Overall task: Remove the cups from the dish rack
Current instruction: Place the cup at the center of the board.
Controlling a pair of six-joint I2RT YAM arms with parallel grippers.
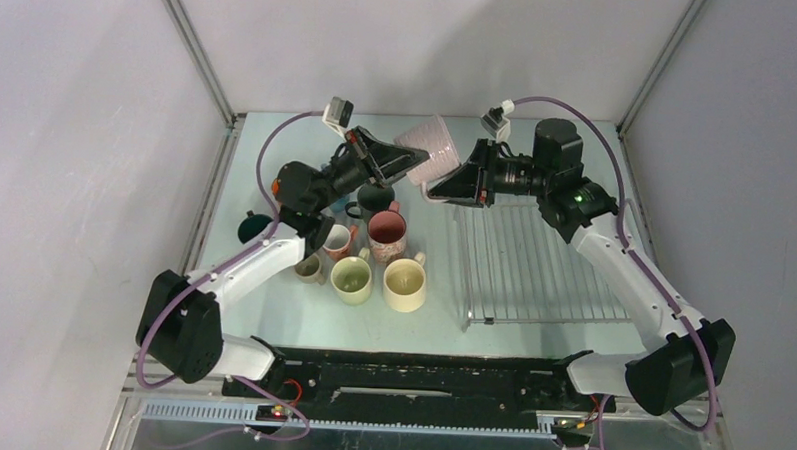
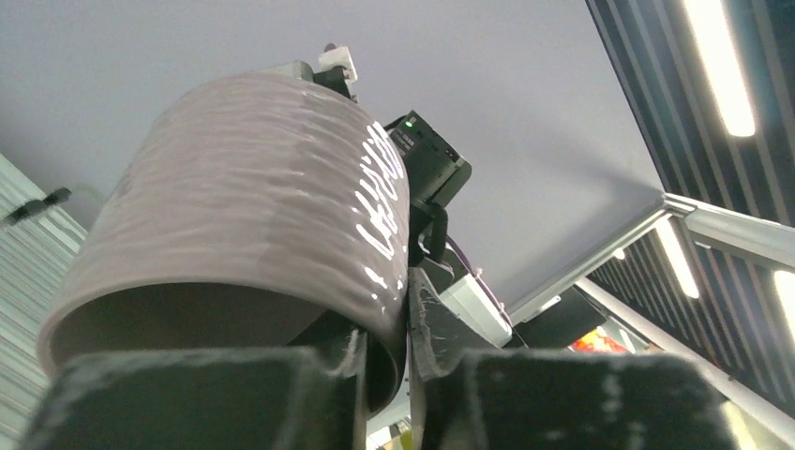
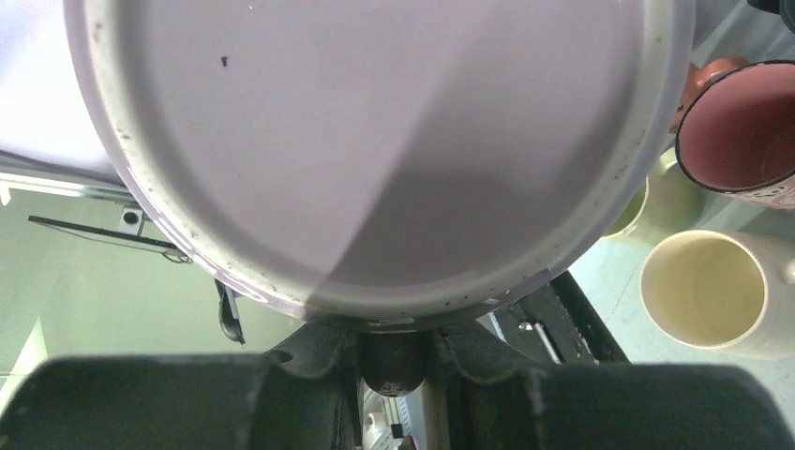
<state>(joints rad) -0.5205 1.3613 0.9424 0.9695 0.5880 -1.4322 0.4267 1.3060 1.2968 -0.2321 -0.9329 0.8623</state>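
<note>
A lilac ribbed cup hangs in the air above the table's far middle, held between both grippers. My left gripper is shut on its wall; in the left wrist view one finger is inside the cup and one outside, at the gripper. My right gripper is shut at the cup's lower edge on a dark rounded part, seen under the cup's base at the gripper. The wire dish rack lies right of centre with no cups on it.
Several cups stand on the table left of the rack: pink, pale green, pale yellow, small pink, beige, dark teal and another dark one. Pink and pale yellow show in the right wrist view.
</note>
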